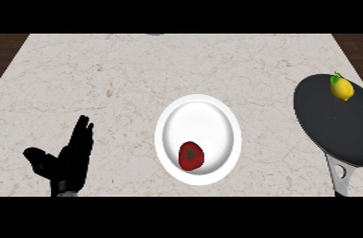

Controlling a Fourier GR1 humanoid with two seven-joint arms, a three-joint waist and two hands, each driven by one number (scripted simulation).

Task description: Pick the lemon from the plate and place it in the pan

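Tabletop carries a dark pan, cut off at the right edge with its handle running out below, a white plate holding only a tomato, and the left hand resting low left, fingers straight and spread, holding nothing. Lemon already lies in the pan near its far rim; likely light, stiff, smooth-skinned and prone to roll, so best taken across its middle. Right hand not visible.
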